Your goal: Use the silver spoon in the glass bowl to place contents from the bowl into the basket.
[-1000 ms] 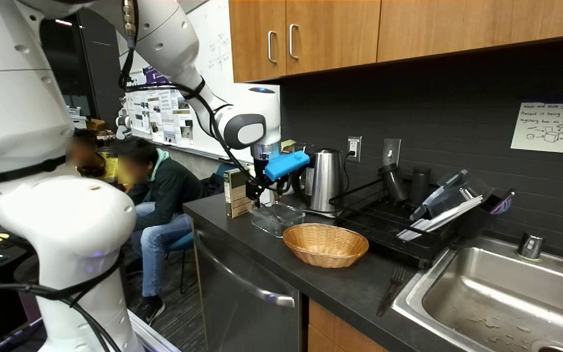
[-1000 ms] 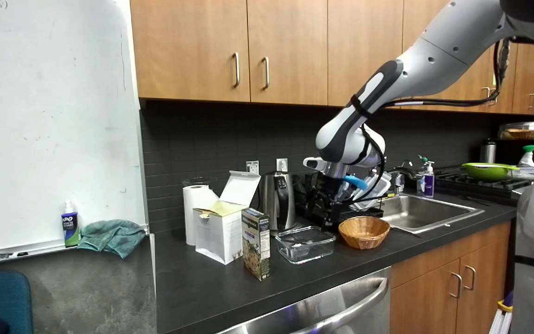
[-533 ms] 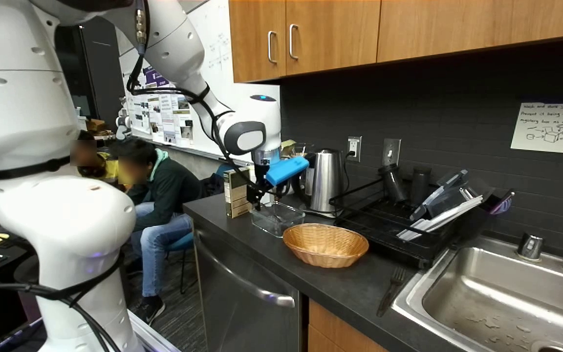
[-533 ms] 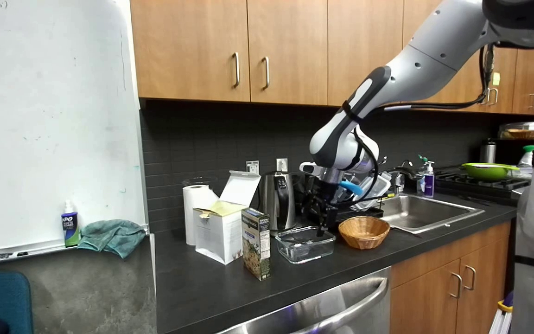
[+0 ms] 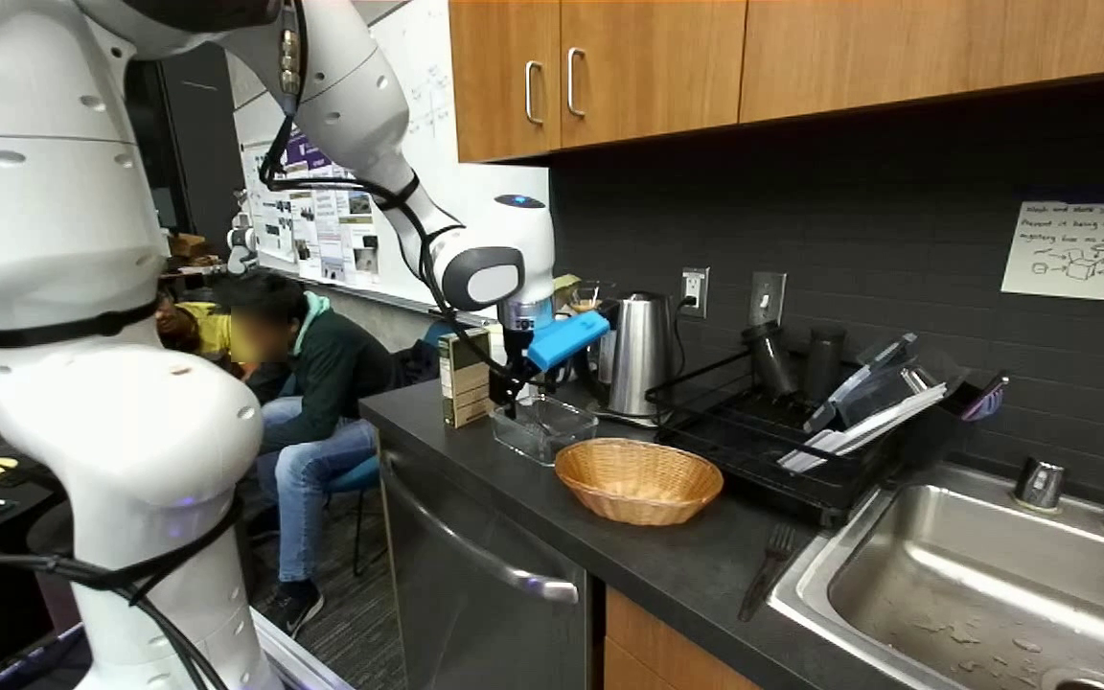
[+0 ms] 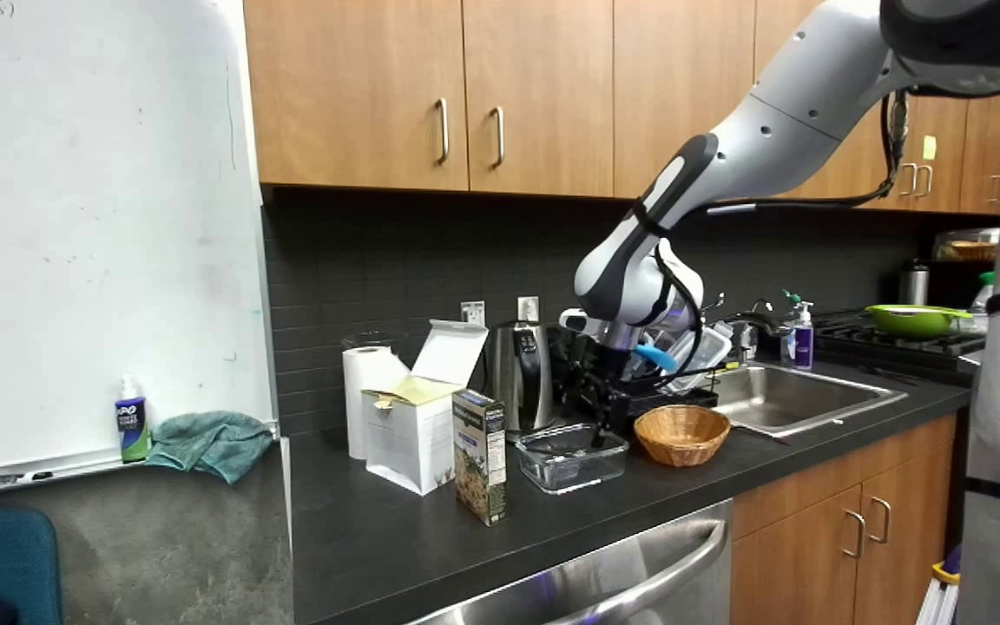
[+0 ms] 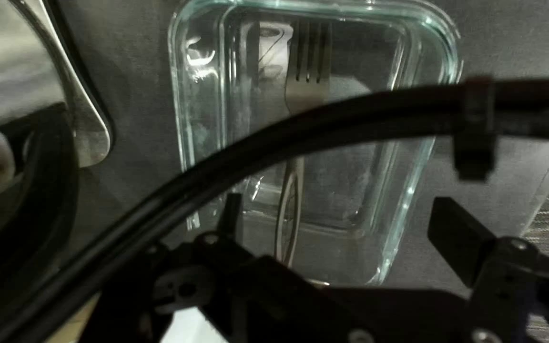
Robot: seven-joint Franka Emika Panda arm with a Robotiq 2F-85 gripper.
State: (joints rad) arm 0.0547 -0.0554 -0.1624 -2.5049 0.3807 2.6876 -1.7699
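Observation:
The clear rectangular glass bowl [image 5: 544, 443] stands on the dark counter; it also shows in an exterior view [image 6: 571, 476] and the wrist view [image 7: 410, 190]. A silver fork [image 7: 309, 83] lies lengthwise in it; no spoon shows. I cannot make out other contents. The tan-brown wicker basket [image 5: 638, 479] stands beside the bowl, also in an exterior view [image 6: 682, 436]. My gripper [image 7: 341, 212] is open and empty at the bowl, one finger each side of the fork handle's line. One finger overlaps the bowl; the other appears beyond its edge. It shows in both exterior views [image 5: 525, 395] [image 6: 588, 425].
A steel kettle [image 5: 639, 355] and a black dish rack [image 5: 753, 450] stand behind the bowl and basket. A food box [image 6: 479, 456] and an open white box [image 6: 413, 434] stand near the bowl. Another fork [image 5: 768, 570] lies near the sink [image 5: 897, 575]. A cable [image 7: 303, 124] crosses the wrist view.
My gripper has moved down toward the bowl and slightly left in an exterior view. The bowl and basket have not moved.

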